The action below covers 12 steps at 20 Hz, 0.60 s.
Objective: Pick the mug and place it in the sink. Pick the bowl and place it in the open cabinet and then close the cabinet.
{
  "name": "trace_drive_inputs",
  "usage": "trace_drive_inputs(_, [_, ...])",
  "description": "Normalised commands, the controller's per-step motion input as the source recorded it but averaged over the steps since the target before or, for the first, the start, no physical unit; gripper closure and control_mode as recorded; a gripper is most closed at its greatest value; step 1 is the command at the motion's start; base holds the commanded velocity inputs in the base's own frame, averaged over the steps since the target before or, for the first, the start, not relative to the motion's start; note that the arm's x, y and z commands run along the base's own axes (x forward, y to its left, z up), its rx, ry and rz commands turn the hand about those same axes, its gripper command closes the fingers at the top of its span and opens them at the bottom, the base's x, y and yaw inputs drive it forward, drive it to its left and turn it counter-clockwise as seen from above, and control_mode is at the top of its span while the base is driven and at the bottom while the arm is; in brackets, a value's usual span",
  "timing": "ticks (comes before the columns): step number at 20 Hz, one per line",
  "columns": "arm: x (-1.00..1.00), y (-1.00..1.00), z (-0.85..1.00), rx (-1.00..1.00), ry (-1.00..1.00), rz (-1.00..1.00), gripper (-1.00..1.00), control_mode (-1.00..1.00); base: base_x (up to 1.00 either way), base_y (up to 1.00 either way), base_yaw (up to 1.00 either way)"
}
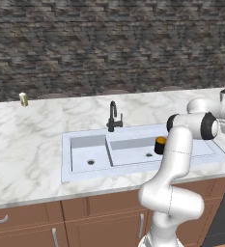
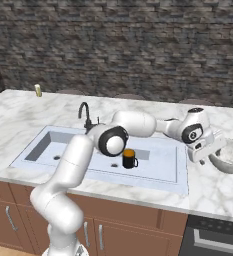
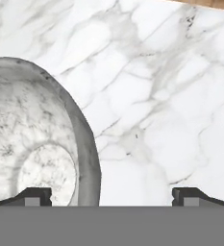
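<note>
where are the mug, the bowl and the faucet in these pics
mug [image 2: 129, 159]: right base view, on its black side wall.
bowl [image 3: 34, 139]: hand view, on its mottled inner wall.
faucet [image 1: 113, 116]: left base view, on its upright black neck.

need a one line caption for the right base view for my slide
Mug in the sink, open tool at the bowl rim.

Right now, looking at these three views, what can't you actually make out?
- Bowl: cut by the right base view's right edge and partly behind the gripper; hand view crops its left side.
- Mug: partly covered by the arm in the left base view.
- Small jar: too small to identify.
- Fingers: only tips show.
</note>
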Motion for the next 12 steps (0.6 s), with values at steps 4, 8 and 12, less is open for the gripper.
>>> trace_drive_inputs(4, [0.01, -0.07, -0.19, 0.00, -0.03, 0.06, -1.00, -1.00, 0.00, 0.00, 0.00])
trace_drive_inputs(8, [0.00, -0.01, -0.21, 0.00, -0.06, 0.08, -1.00, -1.00, 0.00, 0.00, 0.00])
trace_drive_inputs(12, [0.00, 0.00, -0.12, 0.00, -0.08, 0.08, -1.00, -1.00, 0.00, 0.00, 0.00])
